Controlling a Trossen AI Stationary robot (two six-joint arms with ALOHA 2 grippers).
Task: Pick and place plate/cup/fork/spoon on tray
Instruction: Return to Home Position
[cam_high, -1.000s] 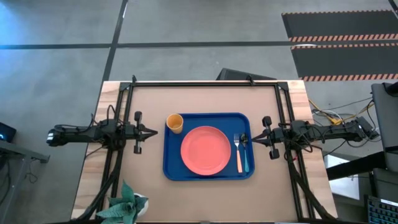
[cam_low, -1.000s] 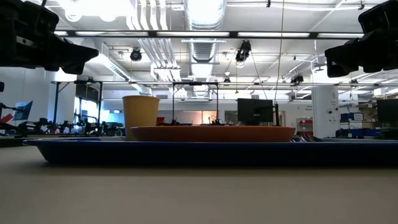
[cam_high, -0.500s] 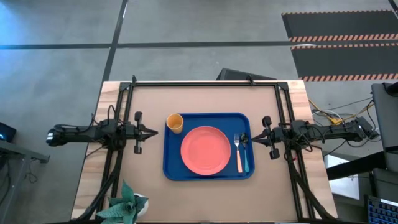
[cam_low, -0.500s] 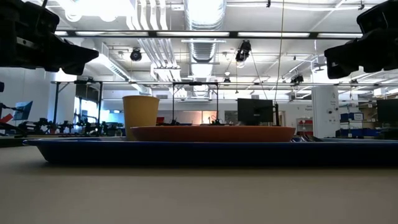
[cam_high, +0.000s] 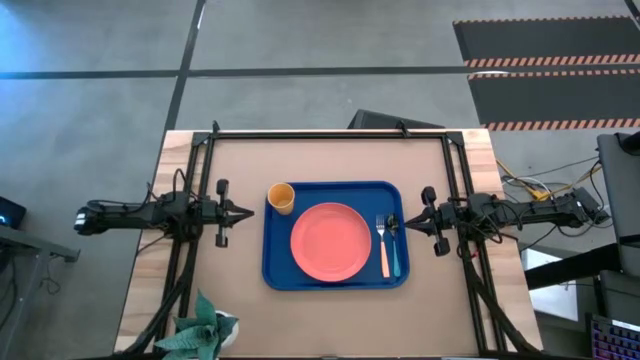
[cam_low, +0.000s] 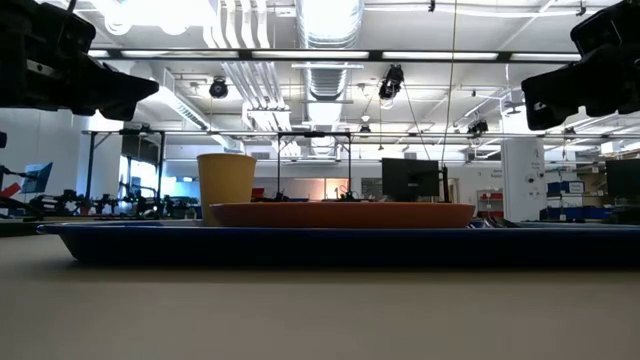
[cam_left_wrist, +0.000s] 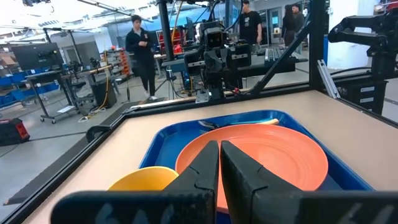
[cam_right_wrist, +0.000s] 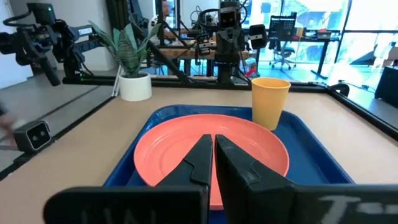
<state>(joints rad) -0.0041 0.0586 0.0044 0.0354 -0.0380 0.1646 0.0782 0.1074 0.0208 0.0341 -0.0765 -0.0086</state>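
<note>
The blue tray (cam_high: 272, 268) lies flat mid-table. The coral plate (cam_high: 330, 241) rests on its floor. The orange-yellow cup (cam_high: 282, 197) stands upright in the tray's far left corner. The peach-handled fork (cam_high: 383, 247) and the teal-handled spoon (cam_high: 396, 255) lie side by side between the plate and the tray's right rim. My left gripper (cam_high: 250, 211) hovers shut just left of the tray, pointing level at it (cam_left_wrist: 219, 144). My right gripper (cam_high: 405, 222) hovers shut at the tray's right rim, over the spoon's bowl end, pointing level (cam_right_wrist: 211, 138). Neither holds anything.
A black rail frame (cam_high: 330, 133) runs along the table's far, left and right sides. A potted plant (cam_high: 205, 325) stands at the near left corner. Bare tabletop lies in front of and behind the tray. People (cam_left_wrist: 140, 50) walk in the room beyond.
My right gripper has rolled a little about the line it points along and has stayed in place, still shut. Nothing on the tray has moved.
</note>
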